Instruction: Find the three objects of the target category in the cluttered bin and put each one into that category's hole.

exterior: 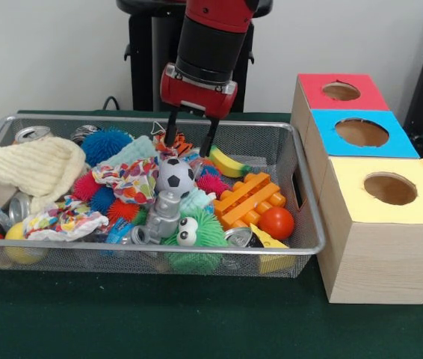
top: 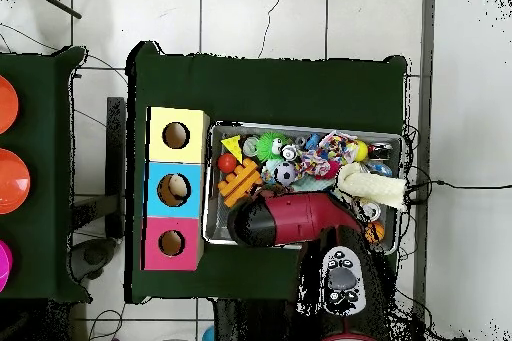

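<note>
A wire mesh bin (exterior: 305, 196) holds a heap of toys, cloth and cans. My gripper (exterior: 189, 142) hangs open over the back middle of the heap. Its two fingers (exterior: 171, 129) stand on either side of a small orange and black striped toy (exterior: 181, 143), and I cannot tell whether they touch it. Just in front lie a soccer ball (exterior: 174, 176), a banana (exterior: 229, 163), an orange plastic brick (exterior: 247, 198) and a red ball (exterior: 276, 223). In the overhead view the red arm (top: 300, 219) covers the gripper and part of the bin (top: 211, 182).
A wooden box right of the bin has a red hole (exterior: 341, 91), a blue hole (exterior: 361, 132) and a yellow hole (exterior: 389, 188). A cream knitted hat (exterior: 32, 168), a blue spiky ball (exterior: 105, 144), cans (exterior: 32, 134) and a green furry toy (exterior: 200, 233) fill the rest of the bin.
</note>
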